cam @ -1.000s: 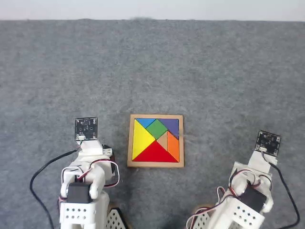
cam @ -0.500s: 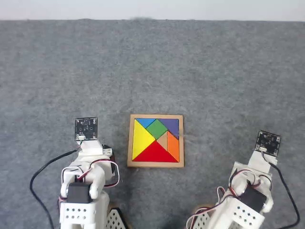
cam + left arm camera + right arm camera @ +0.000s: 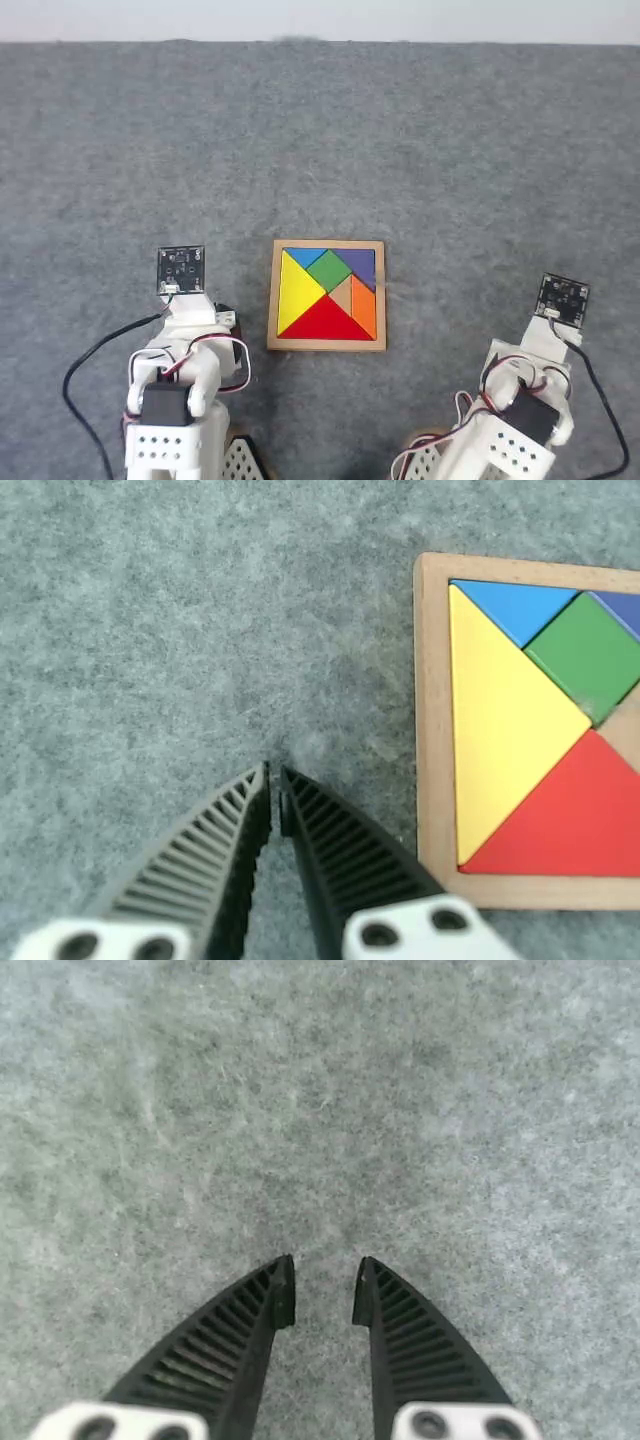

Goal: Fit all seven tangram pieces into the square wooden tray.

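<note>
- Filling the square wooden tray (image 3: pixel 271 300) edge to edge, seven coloured pieces lie flat inside its rim. The tray sits on the grey felt table (image 3: pixel 460 170) between the two arms, closer to the left one.
- The yellow large triangle (image 3: pixel 297 293) takes the side toward the left arm, and the red large triangle (image 3: pixel 325 322) takes the near side. The blue triangle (image 3: pixel 304 256), green square (image 3: pixel 328 270) and purple piece (image 3: pixel 360 264) run along the far edge.
- The orange piece (image 3: pixel 364 306) and a small tan triangle (image 3: pixel 343 297) close the side toward the right arm. No bare tray floor shows between the pieces.
- The left gripper (image 3: pixel 274 772) hangs over felt just beside the tray's rim, its jaws drawn together to a hairline gap and holding nothing.
- The right gripper (image 3: pixel 324 1265) hangs over felt well apart from the tray, its jaws parted a little with nothing between them.
- Judged from the layout, the task looks complete. All seven pieces appear seated, and nothing seems left to place beyond, at most, a check that each one lies level.
</note>
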